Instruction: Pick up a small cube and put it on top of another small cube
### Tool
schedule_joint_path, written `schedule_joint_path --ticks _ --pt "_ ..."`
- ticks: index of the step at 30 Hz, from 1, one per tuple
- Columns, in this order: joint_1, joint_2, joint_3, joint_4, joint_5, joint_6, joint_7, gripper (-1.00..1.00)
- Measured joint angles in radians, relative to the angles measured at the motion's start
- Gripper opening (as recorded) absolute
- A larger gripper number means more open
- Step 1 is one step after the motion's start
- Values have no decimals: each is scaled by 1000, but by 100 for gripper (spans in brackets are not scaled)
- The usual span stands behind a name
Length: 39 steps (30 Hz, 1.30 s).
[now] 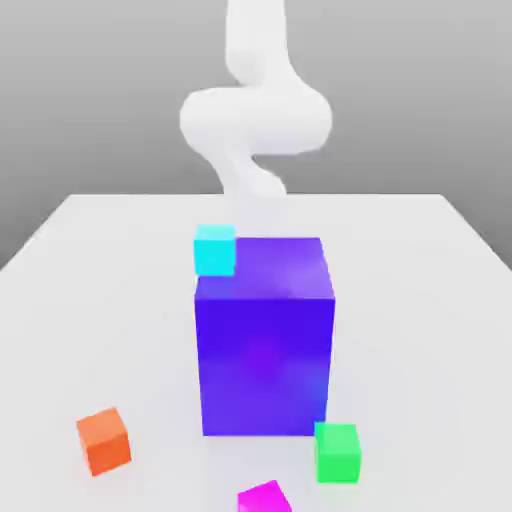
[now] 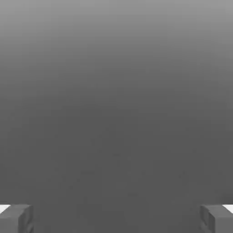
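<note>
No readable text, labels, brands, numbers or signs on any surface; cubes, block, table and arm all plain, unmarked colour.

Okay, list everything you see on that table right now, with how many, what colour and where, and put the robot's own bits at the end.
table: one, white, under everything
large cube: one, blue-purple, table centre
cyan cube: one, on top of the large cube, on the exterior view's left
orange cube: one, near front, exterior view's left
green cube: one, by the large cube's front corner, exterior view's right
magenta cube: one, front edge
arm: one, white, behind the large cube
pincer: one, grey fingers, open, empty
</note>
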State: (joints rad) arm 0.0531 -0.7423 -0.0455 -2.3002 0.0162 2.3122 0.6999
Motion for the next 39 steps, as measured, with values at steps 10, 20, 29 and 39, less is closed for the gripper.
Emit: schedule_joint_path --ticks 10,20,29,39 --pt "194 230 -177 -1 94 51 -425 0" --pt "340 462 -315 -2 228 98 -873 0" --pt "398 675 -362 -1 355 137 -1281 0" --pt "385 888 -337 -6 413 200 -1676 0"
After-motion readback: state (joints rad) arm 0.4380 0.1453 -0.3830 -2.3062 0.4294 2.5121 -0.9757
